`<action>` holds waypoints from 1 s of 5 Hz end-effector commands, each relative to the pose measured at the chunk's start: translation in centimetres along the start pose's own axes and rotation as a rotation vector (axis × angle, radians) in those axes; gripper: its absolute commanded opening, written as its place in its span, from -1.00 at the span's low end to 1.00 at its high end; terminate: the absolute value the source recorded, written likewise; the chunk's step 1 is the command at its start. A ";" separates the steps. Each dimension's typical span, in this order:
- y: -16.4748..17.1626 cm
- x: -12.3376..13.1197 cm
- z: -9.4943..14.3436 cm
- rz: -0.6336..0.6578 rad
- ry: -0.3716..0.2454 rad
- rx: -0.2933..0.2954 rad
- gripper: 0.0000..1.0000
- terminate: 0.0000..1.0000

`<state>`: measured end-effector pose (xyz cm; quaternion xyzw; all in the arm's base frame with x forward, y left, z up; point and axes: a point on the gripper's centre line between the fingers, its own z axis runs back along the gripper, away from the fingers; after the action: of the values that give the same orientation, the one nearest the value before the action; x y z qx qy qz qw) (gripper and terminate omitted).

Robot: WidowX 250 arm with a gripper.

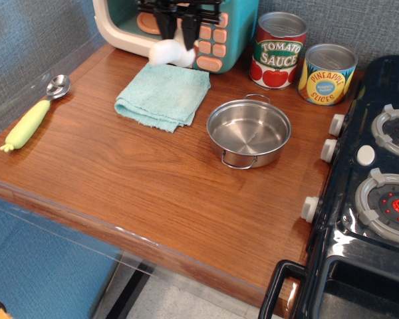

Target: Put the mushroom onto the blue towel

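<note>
While the pincer is clamped on the mushroom above the blue towel's far edge, dropping it now could roll it onto the bench.

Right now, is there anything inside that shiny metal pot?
Empty. The steel pot shows only its bare bottom; the mushroom hangs in the gripper above the blue towel.

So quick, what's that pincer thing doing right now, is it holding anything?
Pincer: closed on the mushroom, held in the air above the far edge of the blue towel.
</note>
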<state>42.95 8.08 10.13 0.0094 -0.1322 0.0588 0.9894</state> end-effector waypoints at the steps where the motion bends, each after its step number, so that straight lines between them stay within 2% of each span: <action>1: 1.2 0.3 1.7 0.015 -0.040 0.028 1.00 -1.00; 4: 1.2 0.0 2.7 -0.003 -0.032 0.057 1.00 -1.00; 5: 0.9 -0.3 2.7 0.051 -0.066 0.120 1.00 -1.00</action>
<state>42.21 8.93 8.58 0.0616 -0.1129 0.0903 0.9876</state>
